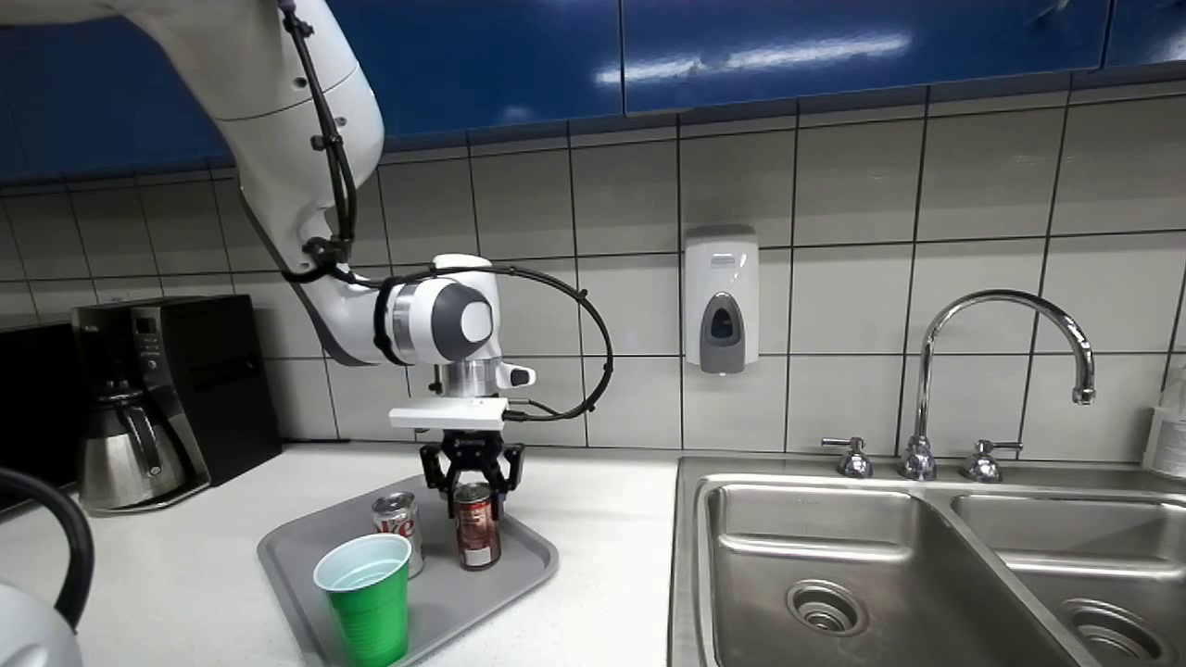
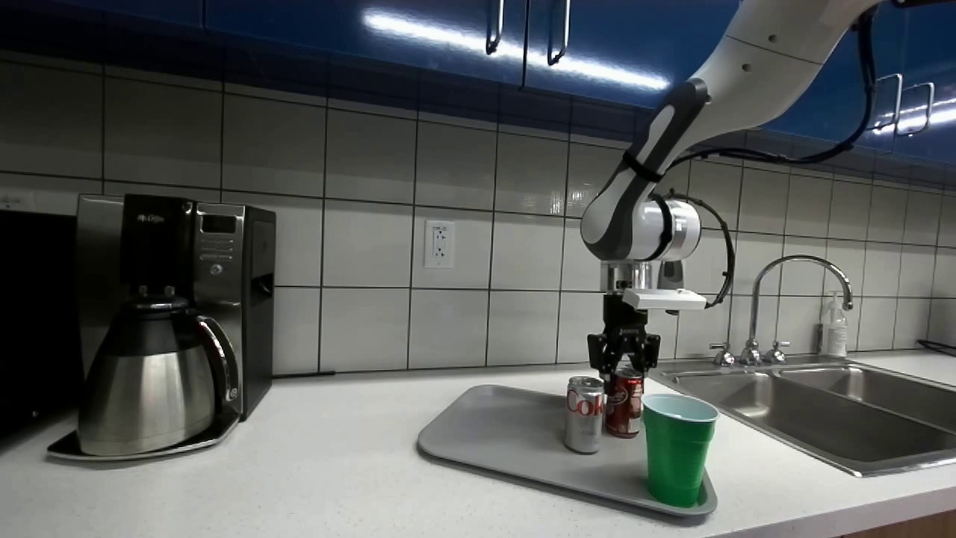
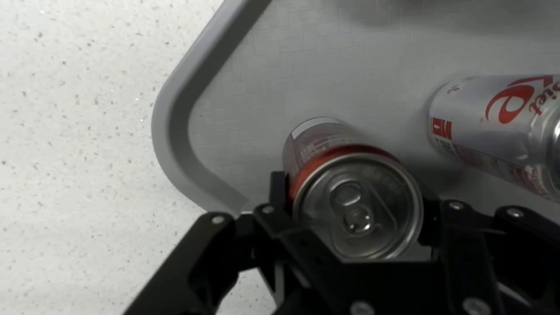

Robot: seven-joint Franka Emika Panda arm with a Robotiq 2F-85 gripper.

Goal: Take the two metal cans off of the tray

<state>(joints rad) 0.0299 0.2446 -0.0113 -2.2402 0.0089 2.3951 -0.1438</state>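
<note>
The gripper (image 1: 474, 514) is clasped around the red can (image 1: 478, 545), near its top; this can stands upright on the tray (image 2: 497, 426), near one rounded corner. Also upright on the tray, farther in from that corner: the silver can (image 2: 584, 420). The green cup (image 2: 680, 463) stands near another tray corner. Off the tray: the sink (image 1: 690, 565) to one side, the coffee maker (image 2: 160, 336) opposite.
</note>
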